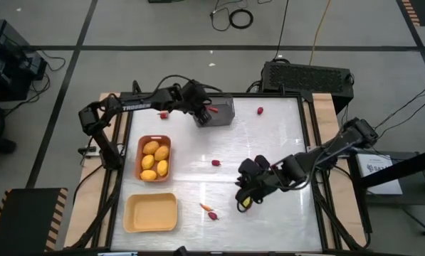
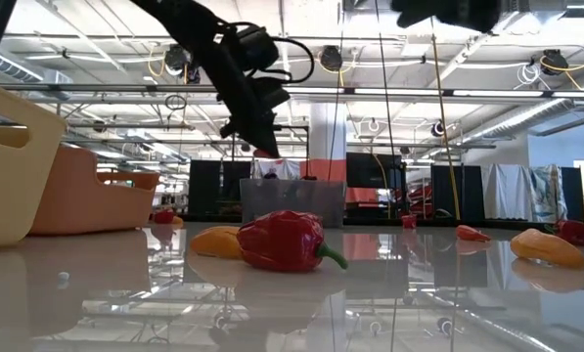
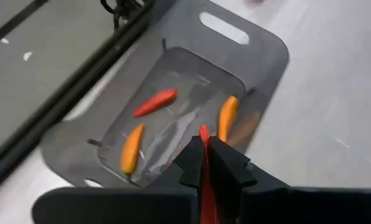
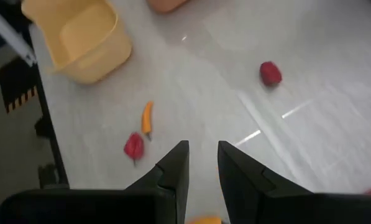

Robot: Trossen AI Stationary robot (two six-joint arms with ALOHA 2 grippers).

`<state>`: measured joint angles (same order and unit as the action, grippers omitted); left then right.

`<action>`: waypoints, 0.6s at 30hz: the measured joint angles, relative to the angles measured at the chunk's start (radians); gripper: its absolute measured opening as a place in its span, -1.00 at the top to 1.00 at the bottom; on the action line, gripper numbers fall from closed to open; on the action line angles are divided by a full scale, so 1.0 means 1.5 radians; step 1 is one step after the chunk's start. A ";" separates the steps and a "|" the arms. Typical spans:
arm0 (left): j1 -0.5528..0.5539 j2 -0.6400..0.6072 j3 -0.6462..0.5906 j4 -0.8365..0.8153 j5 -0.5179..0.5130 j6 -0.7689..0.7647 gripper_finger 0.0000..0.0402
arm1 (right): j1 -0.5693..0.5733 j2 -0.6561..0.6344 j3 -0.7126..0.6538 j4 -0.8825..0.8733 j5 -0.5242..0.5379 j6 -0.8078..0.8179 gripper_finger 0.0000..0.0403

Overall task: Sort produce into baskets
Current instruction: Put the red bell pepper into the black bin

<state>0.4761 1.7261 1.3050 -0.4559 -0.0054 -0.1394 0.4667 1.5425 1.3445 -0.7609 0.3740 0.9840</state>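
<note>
The white table carries three containers along its left and far side. The grey bin stands at the far edge, the orange-brown tray sits left of centre, and the pale yellow tray lies at the near-left corner with nothing visible in it.

The orange-brown tray holds five yellow fruits packed close together. In the left wrist view the grey bin holds three thin sticks: one red stick and two orange sticks.

Loose on the table, the high view shows four small red pieces: one near the far right edge, one by the left arm, one at mid-table, and one near the front touching or just beside a small orange stick. A yellow piece is held in the right gripper.

The left gripper hangs over the grey bin, its fingers pressed onto a thin red stick pinched between them.

The right gripper hovers over the near-middle of the table, fingers slightly apart and holding the yellow piece.
</note>
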 joint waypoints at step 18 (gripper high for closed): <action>0.027 0.004 -0.002 0.025 0.006 0.104 0.49 | -0.100 0.000 0.000 0.020 -0.008 0.066 0.62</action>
<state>0.5169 1.7329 1.3018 -0.4181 0.0038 0.0162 0.3169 1.5425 1.3449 -0.7303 0.3618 1.0837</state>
